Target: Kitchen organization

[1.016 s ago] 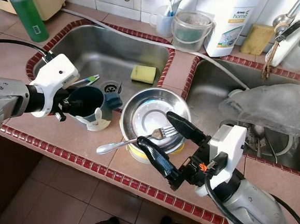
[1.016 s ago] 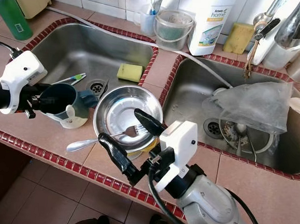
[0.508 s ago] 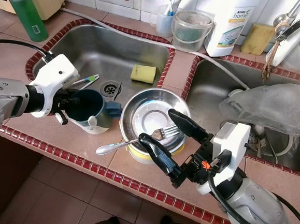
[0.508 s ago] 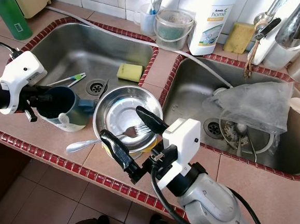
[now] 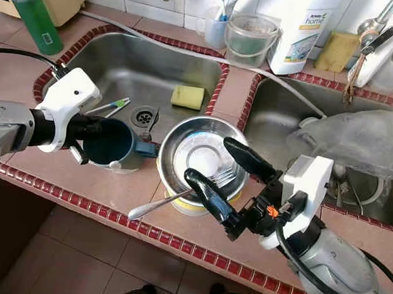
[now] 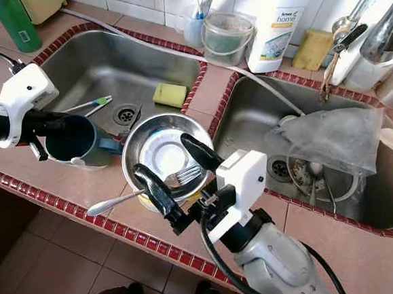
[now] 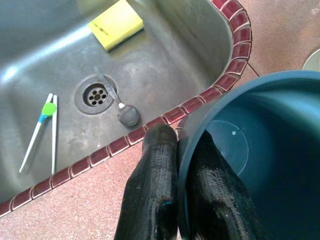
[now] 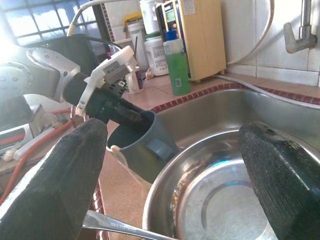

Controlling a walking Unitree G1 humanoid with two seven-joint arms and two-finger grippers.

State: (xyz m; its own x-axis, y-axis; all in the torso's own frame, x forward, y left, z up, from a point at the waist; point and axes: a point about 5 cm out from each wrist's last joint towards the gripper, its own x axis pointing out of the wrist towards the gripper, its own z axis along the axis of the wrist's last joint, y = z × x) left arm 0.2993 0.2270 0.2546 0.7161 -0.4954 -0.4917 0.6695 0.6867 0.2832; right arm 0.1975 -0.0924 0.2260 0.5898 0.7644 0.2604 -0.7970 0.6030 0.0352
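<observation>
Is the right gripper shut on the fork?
No. The right gripper is open, its fingers spread wide above the steel bowl, and the fork lies loose across the rim.

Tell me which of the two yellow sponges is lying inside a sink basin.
The yellow sponge beside the drain in the left basin. The other sponge stands propped against the tiled wall, behind the right basin.

Left end effector [image 5: 92, 137] grips teal mug [image 5: 115, 145] beside steel bowl [image 5: 203, 154]
</observation>
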